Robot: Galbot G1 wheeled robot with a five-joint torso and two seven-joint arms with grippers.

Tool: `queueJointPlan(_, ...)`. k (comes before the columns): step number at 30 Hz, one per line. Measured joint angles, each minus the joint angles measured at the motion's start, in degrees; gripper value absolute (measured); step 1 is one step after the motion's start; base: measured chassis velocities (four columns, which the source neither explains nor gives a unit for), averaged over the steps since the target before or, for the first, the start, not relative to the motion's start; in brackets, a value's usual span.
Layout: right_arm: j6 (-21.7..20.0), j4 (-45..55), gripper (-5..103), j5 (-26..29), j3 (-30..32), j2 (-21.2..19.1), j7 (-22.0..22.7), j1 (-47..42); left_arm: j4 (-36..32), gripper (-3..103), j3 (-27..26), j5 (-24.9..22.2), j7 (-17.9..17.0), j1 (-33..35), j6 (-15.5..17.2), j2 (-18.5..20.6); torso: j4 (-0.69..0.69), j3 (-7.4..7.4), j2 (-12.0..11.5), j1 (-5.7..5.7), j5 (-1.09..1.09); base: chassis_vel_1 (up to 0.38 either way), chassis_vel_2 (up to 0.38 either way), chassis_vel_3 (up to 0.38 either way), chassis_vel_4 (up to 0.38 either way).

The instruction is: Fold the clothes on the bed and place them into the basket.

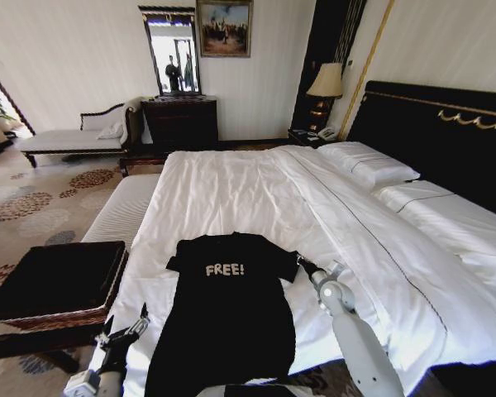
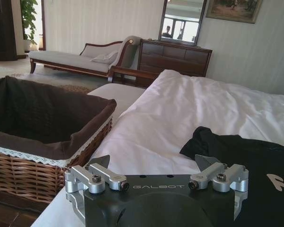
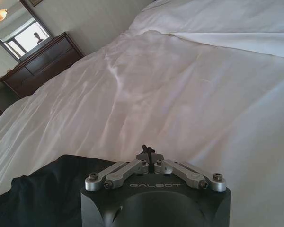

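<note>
Head view: the T-shirt (image 1: 226, 318) is laid flat, chest up, at the near side edge of the bed (image 1: 256, 186), hem toward the robot (spread out, presumably ready for folding). The basket (image 1: 54, 285) is set just off the bed's left foot corner, within reach for the drop-off. The left gripper (image 1: 126, 330) is held beside the shirt's left side; the right gripper (image 1: 304, 265) is placed at the right sleeve.

Left wrist view: the left gripper (image 2: 156, 166) is seen with fingers spread wide, nothing held, above the bed edge between basket (image 2: 42, 142) and T-shirt (image 2: 246, 165).

Right wrist view: the right gripper (image 3: 149, 153) is seen with fingertips drawn together; whether the T-shirt (image 3: 42, 194) is pinched cannot be told.
</note>
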Motion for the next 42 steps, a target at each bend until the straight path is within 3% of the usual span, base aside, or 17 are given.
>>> queueJointPlan(14,0.9,-1.2,-2,-1.1,0.0,-0.5,0.0,0.2,0.8,100,0.5,-0.8,-0.3,-0.9,0.9,0.4,0.0,0.0,0.0,0.0,0.0,0.0,0.0,0.0,0.0)
queueJointPlan(18,1.0,-1.1,7,-1.8,-0.2,-0.7,0.0,-0.1,1.5,100,0.9,-1.3,-0.3,-1.5,1.1,0.5,0.0,0.0,0.0,0.0,0.0,0.0,0.0,0.0,0.0)
queueJointPlan(21,1.3,-0.8,23,-2.5,-0.2,-0.8,-0.1,-0.7,2.7,100,1.9,-2.7,-0.6,-3.5,2.2,0.9,0.0,0.0,0.0,0.0,0.0,0.0,0.0,0.0,0.0)
queueJointPlan(22,1.3,-0.8,23,-2.5,-0.2,-0.8,-0.1,-0.7,2.7,100,1.9,-2.7,-0.6,-3.5,2.2,0.9,0.0,0.0,0.0,0.0,0.0,0.0,0.0,0.0,0.0)
queueJointPlan(27,1.5,0.1,39,-2.7,0.0,-1.4,-0.1,-1.8,4.2,100,2.5,-9.1,-2.2,-8.0,5.4,1.9,0.01,0.0,0.0,0.0,0.0,0.0,0.0,0.0,0.0)
queueJointPlan(29,1.5,0.8,50,-2.7,0.3,-1.7,-0.1,-2.5,5.6,100,2.8,-12.8,-3.3,-12.0,7.3,2.8,0.01,0.0,0.0,0.0,0.0,0.0,0.0,0.0,0.0)
queueJointPlan(30,1.5,1.0,50,-2.7,0.4,-1.9,-0.1,-2.8,6.4,100,3.1,-13.8,-3.6,-14.3,7.9,3.3,-0.01,0.0,0.0,0.0,-0.01,0.0,0.0,0.0,0.0)
queueJointPlan(31,1.5,1.3,61,-2.7,0.5,-2.0,-0.1,-3.2,7.5,99,3.6,-14.6,-4.2,-17.1,8.5,4.1,-0.02,0.0,0.0,0.0,-0.02,0.0,0.0,0.0,0.0)
queueJointPlan(33,1.5,1.5,61,-2.9,0.5,-2.1,-0.1,-3.5,8.3,99,4.1,-15.2,-4.6,-19.5,9.0,4.7,-0.01,0.0,0.0,0.0,-0.01,0.0,0.0,0.0,0.0)
queueJointPlan(36,1.4,2.3,78,-3.2,0.7,-2.3,0.1,-4.2,11.0,94,6.4,-17.0,-5.7,-25.9,10.5,6.5,-0.01,0.0,0.0,0.0,0.01,0.0,0.0,0.0,0.0)
queueJointPlan(42,1.0,3.4,93,-3.1,1.1,-2.5,0.7,-4.7,16.5,81,9.1,-17.1,-5.9,-31.1,10.8,7.7,0.01,0.0,0.0,0.0,0.0,0.0,0.0,0.0,0.0)
